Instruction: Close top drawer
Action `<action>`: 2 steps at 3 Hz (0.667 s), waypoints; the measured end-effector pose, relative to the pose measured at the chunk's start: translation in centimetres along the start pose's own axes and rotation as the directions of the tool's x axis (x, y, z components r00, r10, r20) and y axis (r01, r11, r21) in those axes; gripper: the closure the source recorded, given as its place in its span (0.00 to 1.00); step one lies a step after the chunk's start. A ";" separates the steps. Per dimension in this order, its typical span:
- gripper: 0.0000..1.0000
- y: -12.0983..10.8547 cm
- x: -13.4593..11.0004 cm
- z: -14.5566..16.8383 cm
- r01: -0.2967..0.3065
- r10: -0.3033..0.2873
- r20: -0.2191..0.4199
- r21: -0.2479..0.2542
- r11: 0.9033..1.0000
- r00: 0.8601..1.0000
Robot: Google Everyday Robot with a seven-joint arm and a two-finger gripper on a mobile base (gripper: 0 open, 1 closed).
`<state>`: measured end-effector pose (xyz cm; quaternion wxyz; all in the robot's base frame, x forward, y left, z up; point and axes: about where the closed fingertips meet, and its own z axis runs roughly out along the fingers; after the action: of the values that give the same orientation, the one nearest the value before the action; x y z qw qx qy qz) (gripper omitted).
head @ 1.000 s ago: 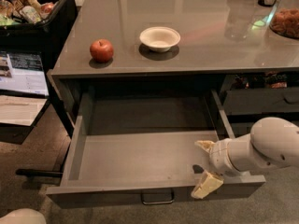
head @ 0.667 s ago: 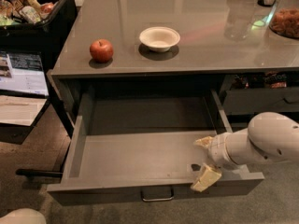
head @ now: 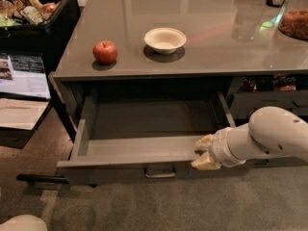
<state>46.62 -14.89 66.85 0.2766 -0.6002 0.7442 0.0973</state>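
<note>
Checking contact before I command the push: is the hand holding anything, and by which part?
No firm hold visible: the hand has its spread fingers either side of the top drawer's front panel, near its right end.

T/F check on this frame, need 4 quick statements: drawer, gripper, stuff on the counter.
1. The top drawer is fully shut. False: it is pulled well out.
2. The gripper is at the drawer's front panel, to the right of the handle in the view. True.
3. The apple lies inside the bowl. False: it sits on the counter, apart from the bowl and to its left in the view.
4. The bowl stands on the counter above the open drawer. True.
</note>
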 end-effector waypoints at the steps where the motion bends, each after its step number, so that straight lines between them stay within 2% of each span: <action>1: 0.78 -3.8 -1.8 1.2 0.015 -0.014 -0.004 0.062 0.998 1.000; 2: 0.88 -7.3 -4.7 1.8 0.048 -0.048 -0.006 0.133 0.990 0.999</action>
<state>54.70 -12.01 69.18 0.3173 -0.5984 0.7346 0.0398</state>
